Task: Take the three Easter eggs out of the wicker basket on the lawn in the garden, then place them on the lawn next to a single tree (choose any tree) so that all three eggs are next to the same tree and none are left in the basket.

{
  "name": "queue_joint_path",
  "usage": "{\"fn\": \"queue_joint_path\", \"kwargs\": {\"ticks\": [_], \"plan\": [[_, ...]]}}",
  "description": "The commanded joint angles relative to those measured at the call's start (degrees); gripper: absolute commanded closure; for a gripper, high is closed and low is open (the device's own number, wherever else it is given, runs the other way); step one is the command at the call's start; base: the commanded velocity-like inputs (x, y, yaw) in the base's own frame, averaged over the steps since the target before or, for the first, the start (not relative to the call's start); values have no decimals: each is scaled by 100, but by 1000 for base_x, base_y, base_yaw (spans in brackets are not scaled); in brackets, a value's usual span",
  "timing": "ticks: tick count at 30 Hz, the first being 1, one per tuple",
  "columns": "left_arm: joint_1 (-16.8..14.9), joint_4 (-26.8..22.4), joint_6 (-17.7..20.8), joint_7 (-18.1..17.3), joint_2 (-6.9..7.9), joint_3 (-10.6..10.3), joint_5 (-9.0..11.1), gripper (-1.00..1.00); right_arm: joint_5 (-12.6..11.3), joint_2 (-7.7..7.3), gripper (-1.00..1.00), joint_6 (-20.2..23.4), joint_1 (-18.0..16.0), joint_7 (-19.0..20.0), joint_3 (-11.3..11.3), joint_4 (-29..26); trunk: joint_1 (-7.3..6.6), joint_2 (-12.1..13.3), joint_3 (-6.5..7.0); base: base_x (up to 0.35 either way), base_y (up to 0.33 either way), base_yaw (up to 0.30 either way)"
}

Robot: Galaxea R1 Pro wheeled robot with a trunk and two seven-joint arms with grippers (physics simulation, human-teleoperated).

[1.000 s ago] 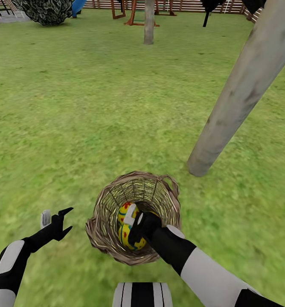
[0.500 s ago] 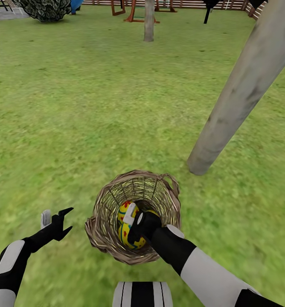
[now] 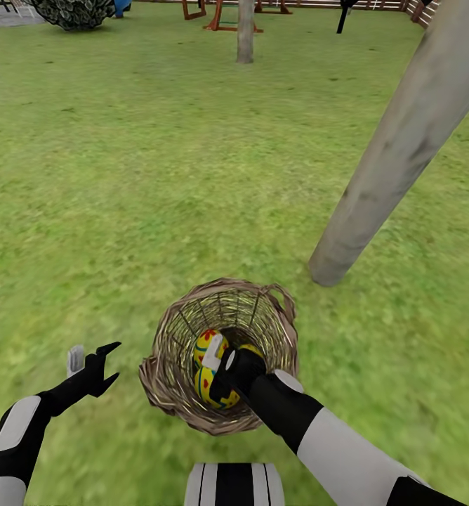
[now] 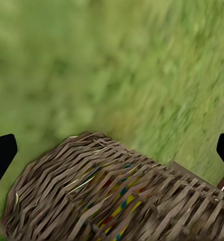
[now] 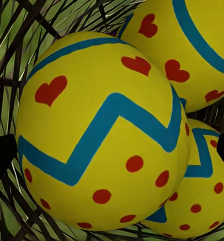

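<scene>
Three Easter eggs [image 5: 99,133] lay in the wicker basket [image 3: 171,365], unmoved; only the camera tilted slightly. Right gripper [image 3: 219,365] reached inside, its grip unclear, while the left gripper [image 3: 94,362] stood wide at lower left. Hearts showed only close up.

The left hand [image 3: 94,360] hovers with fingers spread, while the right hand [image 3: 219,371] reaches downward, fingers parted.

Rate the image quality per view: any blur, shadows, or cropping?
Head view: flat, even light, soft grass texture, mild smearing around the wicker basket; the near tree trunk is cut by the frame. Left wrist view: lawn heavily blurred, basket weave sharper. Right wrist view: Easter eggs crisp and close, cropped at the edges, no glare.
</scene>
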Motion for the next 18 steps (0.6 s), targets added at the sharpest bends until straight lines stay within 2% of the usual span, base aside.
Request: {"fn": "queue_joint_path", "kwargs": {"ticks": [1,15,18], "plan": [[-4,1,35,-7,-2,15,-2,-100,60,0,-100,14,-5,49,5,-8,2,-3,-26,0,0,0],[-4,1,35,-7,0,15,-2,-100,59,0,-100,28,-4,52,5,-11,15,-9,-137,0,0,0],[-4,1,34,-7,1,15,-4,-100,63,0,-100,26,-3,57,5,-11,22,-14,-203,0,0,0]]}}
